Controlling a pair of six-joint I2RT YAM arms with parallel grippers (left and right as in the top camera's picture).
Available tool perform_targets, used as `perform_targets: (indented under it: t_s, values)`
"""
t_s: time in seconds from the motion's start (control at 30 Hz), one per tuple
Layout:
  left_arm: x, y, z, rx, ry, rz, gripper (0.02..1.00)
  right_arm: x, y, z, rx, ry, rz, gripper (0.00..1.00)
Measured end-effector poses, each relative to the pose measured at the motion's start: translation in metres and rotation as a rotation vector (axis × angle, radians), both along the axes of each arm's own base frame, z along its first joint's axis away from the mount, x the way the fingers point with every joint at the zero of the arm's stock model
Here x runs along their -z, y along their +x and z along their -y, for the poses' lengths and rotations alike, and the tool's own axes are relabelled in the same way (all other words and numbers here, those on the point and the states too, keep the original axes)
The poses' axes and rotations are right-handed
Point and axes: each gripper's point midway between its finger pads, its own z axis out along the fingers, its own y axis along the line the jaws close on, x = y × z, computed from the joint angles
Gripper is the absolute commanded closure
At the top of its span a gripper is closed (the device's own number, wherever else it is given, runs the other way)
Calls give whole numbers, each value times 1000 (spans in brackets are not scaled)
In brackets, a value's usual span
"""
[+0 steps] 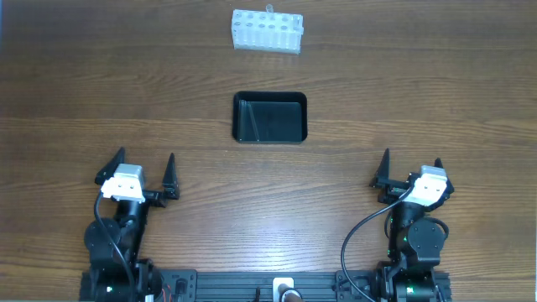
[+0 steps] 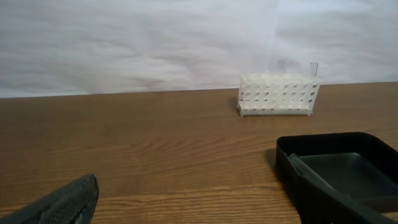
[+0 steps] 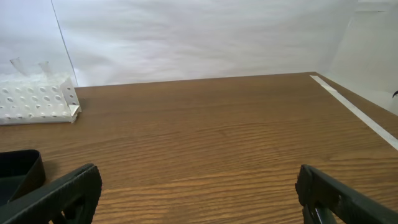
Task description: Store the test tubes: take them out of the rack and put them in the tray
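Bright, even overhead light; the brown wooden table (image 1: 126, 101) carries barely any shadows (the black rectangular plastic tray (image 1: 270, 122) glints faintly, perhaps).

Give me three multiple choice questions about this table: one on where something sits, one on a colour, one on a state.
1. Where is the rack relative to the tray?
A. Inside it.
B. Between it and the arm bases.
C. Beyond it, farther from the arm bases.

2. What colour is the tray?
A. White.
B. Black.
C. Blue.

3. How are the left gripper and right gripper?
A. Both open.
B. Both shut.
C. One open, one shut.

Answers: C, the top view shows the rack past the tray; B, its walls and floor are black; A, each pair of fingers stands spread apart.
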Motion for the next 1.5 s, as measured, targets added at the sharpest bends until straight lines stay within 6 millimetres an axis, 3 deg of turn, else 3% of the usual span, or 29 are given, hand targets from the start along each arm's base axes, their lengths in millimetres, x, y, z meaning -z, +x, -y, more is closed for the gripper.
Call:
perform_targets:
  t_s: [0.93,1.07,1.13,1.37,1.5]
  values:
    - [0,0,0,0,0,0,18,0,0,0,0,0,0,7]
    - [0,0,0,0,0,1,18,-29,5,-2,-11,16,119,7]
    - [0,0,0,0,0,0,18,-44,11,-8,-50,20,175,7]
    - [0,0,0,0,0,1,18,-21,44,-31,-184,49,30,9]
    - [0,0,0,0,0,1,18,-26,77,-47,-274,79,-47,9]
